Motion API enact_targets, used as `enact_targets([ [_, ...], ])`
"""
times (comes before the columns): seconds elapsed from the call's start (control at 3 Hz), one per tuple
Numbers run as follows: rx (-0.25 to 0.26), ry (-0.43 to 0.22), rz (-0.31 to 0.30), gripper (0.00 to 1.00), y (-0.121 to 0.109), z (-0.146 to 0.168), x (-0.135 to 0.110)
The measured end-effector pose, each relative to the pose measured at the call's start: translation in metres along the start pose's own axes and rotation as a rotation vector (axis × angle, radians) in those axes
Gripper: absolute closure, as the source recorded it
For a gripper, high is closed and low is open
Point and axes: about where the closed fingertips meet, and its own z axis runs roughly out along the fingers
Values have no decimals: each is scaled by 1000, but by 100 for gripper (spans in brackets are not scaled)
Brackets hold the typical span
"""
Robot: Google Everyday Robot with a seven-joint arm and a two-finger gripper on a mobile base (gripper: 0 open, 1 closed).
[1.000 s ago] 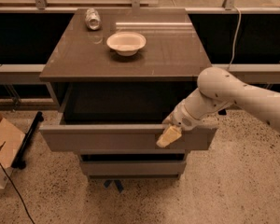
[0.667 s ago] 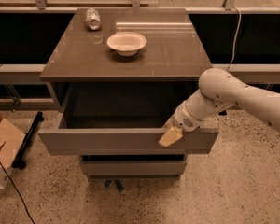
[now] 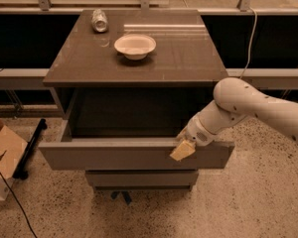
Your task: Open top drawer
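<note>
The top drawer (image 3: 114, 153) is pulled well out from under the brown cabinet top; its flat grey front panel faces me and its dark inside shows. My gripper (image 3: 183, 149) reaches down from the white arm at the right and sits at the drawer front's upper edge, right of centre, with a tan fingertip (image 3: 182, 151) over the panel. Two narrower drawer fronts (image 3: 141, 177) sit shut below.
On the cabinet top (image 3: 179, 58) stand a white bowl (image 3: 134, 46) and a crushed can (image 3: 99, 20) at the back left. A cardboard box (image 3: 2, 155) and a black cable lie on the speckled floor at the left. A railing runs behind.
The drawer front and my gripper have moved a little further out toward me.
</note>
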Motion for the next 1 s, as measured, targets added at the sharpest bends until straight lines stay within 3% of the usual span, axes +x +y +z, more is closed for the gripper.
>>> enact_targets([
  [0.67,-3,1,-1,0,1,2,0],
  [1.0,-3,1,-1,0,1,2,0],
])
